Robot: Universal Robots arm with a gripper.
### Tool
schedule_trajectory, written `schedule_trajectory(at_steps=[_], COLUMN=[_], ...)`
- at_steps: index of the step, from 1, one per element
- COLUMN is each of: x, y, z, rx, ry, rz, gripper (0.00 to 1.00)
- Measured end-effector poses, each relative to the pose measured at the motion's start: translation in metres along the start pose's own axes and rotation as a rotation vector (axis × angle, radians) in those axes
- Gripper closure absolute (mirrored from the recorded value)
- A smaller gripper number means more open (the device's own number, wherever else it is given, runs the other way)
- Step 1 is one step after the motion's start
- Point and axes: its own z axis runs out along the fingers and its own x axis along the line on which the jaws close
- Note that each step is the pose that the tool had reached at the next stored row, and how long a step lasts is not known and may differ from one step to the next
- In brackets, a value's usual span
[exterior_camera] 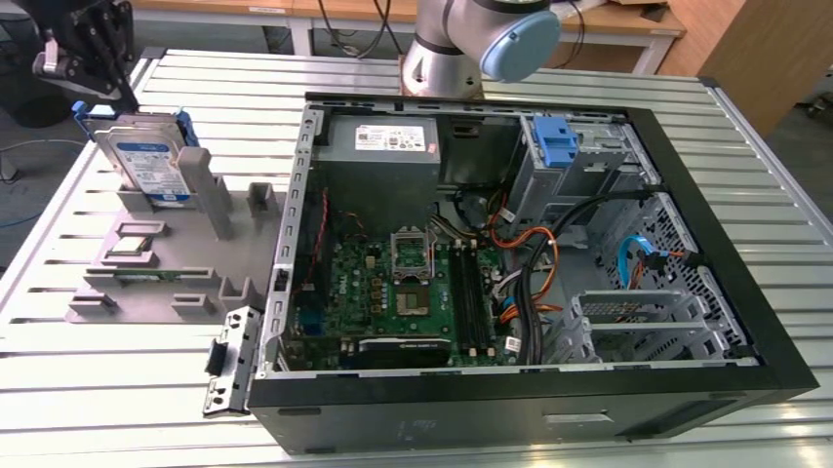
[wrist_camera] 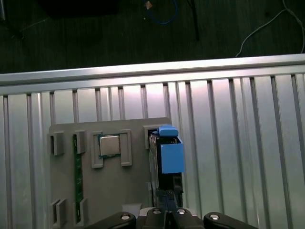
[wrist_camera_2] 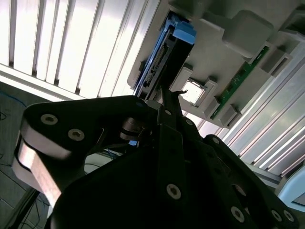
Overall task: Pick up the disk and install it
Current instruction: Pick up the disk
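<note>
On the exterior view's far left, the disk (exterior_camera: 140, 161) stands upright in a grey rack (exterior_camera: 156, 268), beside the open case (exterior_camera: 521, 390). Just above it hangs the gripper (exterior_camera: 104, 96), jaws pressed together, pinching nothing.

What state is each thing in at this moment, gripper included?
disk: standing upright in the grey holder, not yet lifted.
gripper: shut, above the disk, holding nothing.
computer case: lying on its side, panel off, inside exposed.
chip: seated in a holder slot.
memory stick: slotted edgewise into the holder.
</note>
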Motion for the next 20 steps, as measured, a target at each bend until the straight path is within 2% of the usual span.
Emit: schedule_trajectory(at_steps=[3,6,20], x=[0.0000,-0.0002,-0.0002], y=[-0.0001,-0.0029,-0.0030], z=[0.0012,0.0016,0.0018], rx=[-0.0002,0.0001,-0.0001], ry=[0.0001,-0.0001,0.0000], rz=[0.000,-0.001,-0.001], gripper=[0.90,0.90,0.89])
